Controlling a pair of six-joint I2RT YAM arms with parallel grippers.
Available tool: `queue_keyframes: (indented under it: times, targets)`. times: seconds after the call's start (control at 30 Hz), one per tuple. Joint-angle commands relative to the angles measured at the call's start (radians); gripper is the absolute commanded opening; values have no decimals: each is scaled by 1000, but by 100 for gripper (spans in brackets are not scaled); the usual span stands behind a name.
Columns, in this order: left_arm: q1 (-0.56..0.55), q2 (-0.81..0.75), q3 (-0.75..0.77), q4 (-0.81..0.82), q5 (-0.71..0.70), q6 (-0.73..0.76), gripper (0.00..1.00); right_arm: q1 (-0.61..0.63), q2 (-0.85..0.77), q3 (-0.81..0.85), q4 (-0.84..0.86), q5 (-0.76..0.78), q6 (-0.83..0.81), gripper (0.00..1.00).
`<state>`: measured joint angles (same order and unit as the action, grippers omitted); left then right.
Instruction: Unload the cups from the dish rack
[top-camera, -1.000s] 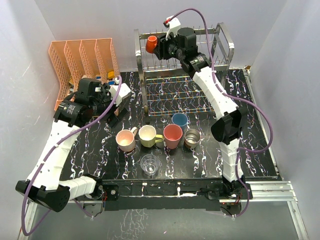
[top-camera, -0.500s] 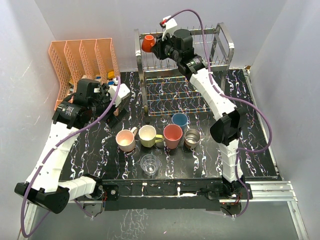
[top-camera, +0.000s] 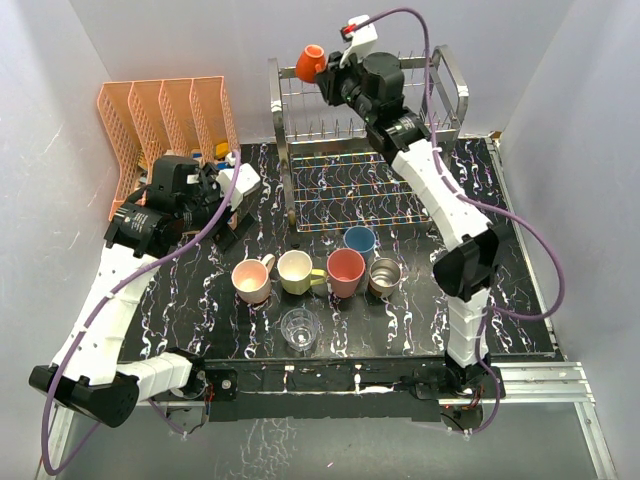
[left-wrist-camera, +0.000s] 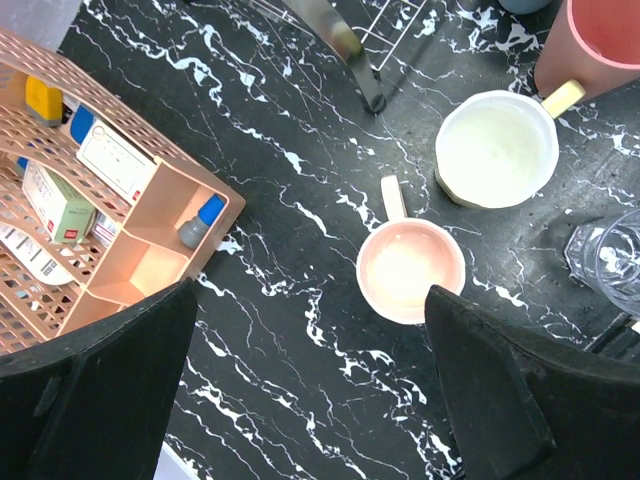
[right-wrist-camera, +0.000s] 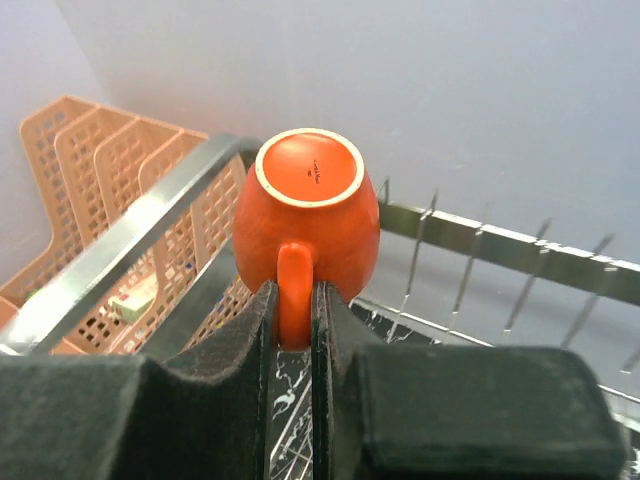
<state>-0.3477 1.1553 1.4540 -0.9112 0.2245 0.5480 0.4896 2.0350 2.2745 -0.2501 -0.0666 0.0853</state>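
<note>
Right claw (right-wrist-camera: 293, 305) pinches orange mug (right-wrist-camera: 305, 200) by handle, upper middle, held above rack (top-camera: 452, 92) to clear prongs; left claw (left-wrist-camera: 310, 300) spread, idle.

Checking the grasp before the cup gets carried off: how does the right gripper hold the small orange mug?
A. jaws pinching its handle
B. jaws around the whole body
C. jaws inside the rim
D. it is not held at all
A: in the right wrist view, the right gripper has its jaws closed on the handle of the small orange mug, whose base faces the camera.
</note>
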Motion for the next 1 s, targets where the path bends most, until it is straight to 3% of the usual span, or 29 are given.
queue_keyframes:
  times: [0.0,0.27,0.47,0.6,0.77,0.97]
  targets:
    - [4,-42,0,63,17,11,94,-4,-185,-33,191,77,2,8]
    - [3,-80,-42,144,46,26,95,-4,-481,-338,206,91,44,7]
    - [2,-116,-108,195,99,71,95,-3,-797,-707,163,35,195,8]
    - [1,-120,-135,220,138,96,95,-3,-970,-880,50,-43,332,8]
    - [2,-146,-194,288,167,126,94,-3,-1114,-1041,-77,-158,500,8]
    - [2,-183,-264,310,217,168,93,-2,-1198,-1230,-79,-286,690,8]
